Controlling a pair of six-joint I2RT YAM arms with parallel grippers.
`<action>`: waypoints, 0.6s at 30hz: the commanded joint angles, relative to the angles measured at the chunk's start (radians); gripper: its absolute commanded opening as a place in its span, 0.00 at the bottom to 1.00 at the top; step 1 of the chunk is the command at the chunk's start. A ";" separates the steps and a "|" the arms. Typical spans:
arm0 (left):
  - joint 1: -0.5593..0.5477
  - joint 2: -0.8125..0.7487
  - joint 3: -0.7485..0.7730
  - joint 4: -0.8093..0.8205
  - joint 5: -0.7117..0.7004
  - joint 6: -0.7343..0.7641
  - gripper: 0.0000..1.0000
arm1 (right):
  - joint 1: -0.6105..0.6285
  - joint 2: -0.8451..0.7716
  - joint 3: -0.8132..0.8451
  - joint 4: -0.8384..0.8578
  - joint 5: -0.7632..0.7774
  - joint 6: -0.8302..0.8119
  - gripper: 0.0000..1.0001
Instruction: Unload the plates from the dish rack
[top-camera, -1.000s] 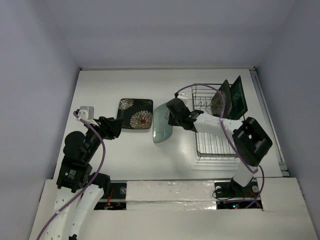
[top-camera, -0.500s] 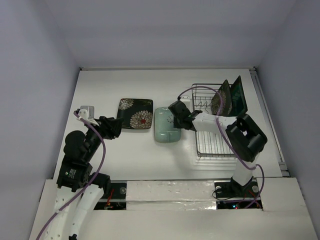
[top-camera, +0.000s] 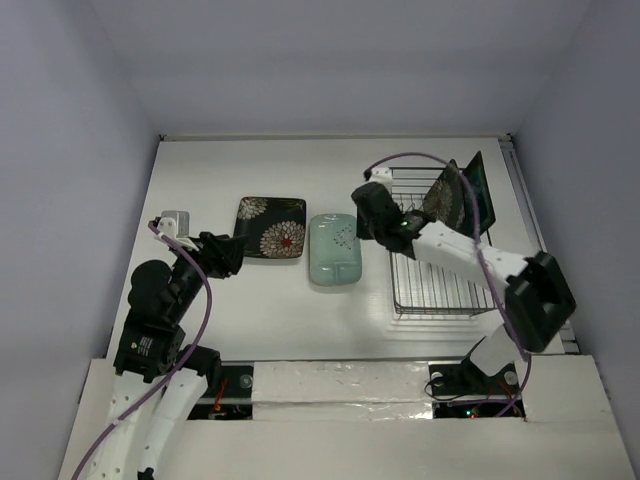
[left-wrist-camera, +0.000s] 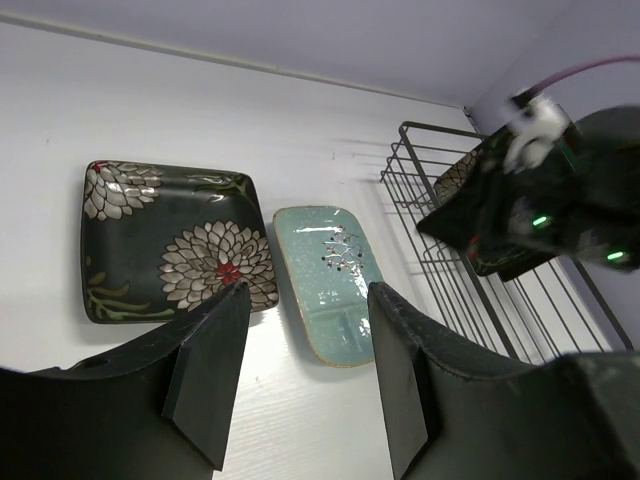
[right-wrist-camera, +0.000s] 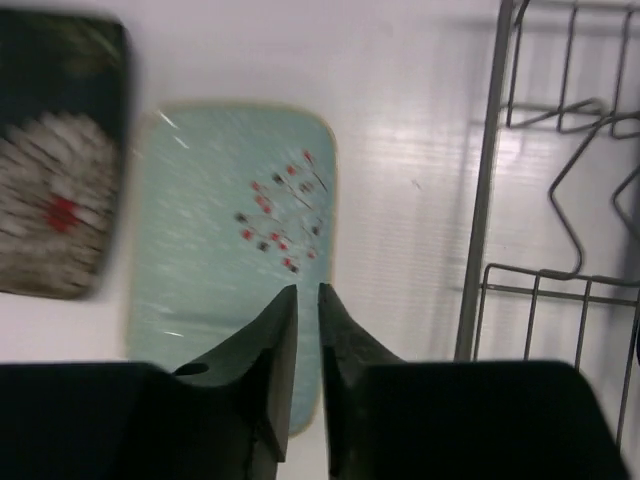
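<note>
A dark floral plate (top-camera: 270, 227) lies flat on the table, and the mint-green oblong plate (top-camera: 333, 248) lies flat just right of it. The wire dish rack (top-camera: 430, 270) holds two upright plates at its far end: a dark floral one (top-camera: 440, 200) and a teal-centred one (top-camera: 478, 190). My right gripper (top-camera: 372, 205) hovers between the mint plate's far right corner and the rack. In the right wrist view it (right-wrist-camera: 308, 290) is empty, jaws a narrow gap apart, above the mint plate (right-wrist-camera: 200, 230). My left gripper (top-camera: 225, 252) is wide open and empty (left-wrist-camera: 308, 290), left of the plates.
The rack's near part (top-camera: 432, 290) holds no plates, and its left wall (right-wrist-camera: 485, 200) stands close to the right of my right gripper. The right arm's cable (top-camera: 420, 160) arcs over the rack. Side walls bound the table.
My right gripper laid the mint plate flat beside the floral plate, let go of it, and moved up and right toward the rack. The left arm has not moved.
</note>
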 joint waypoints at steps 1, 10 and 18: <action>0.006 0.003 0.000 0.045 0.014 -0.004 0.47 | -0.017 -0.151 0.096 -0.027 0.039 -0.054 0.16; 0.006 -0.006 -0.003 0.050 0.016 -0.004 0.40 | -0.042 -0.078 0.177 0.101 -0.283 -0.064 0.00; 0.006 -0.002 -0.002 0.047 0.010 -0.006 0.39 | -0.031 0.254 0.413 0.158 -0.363 0.011 0.61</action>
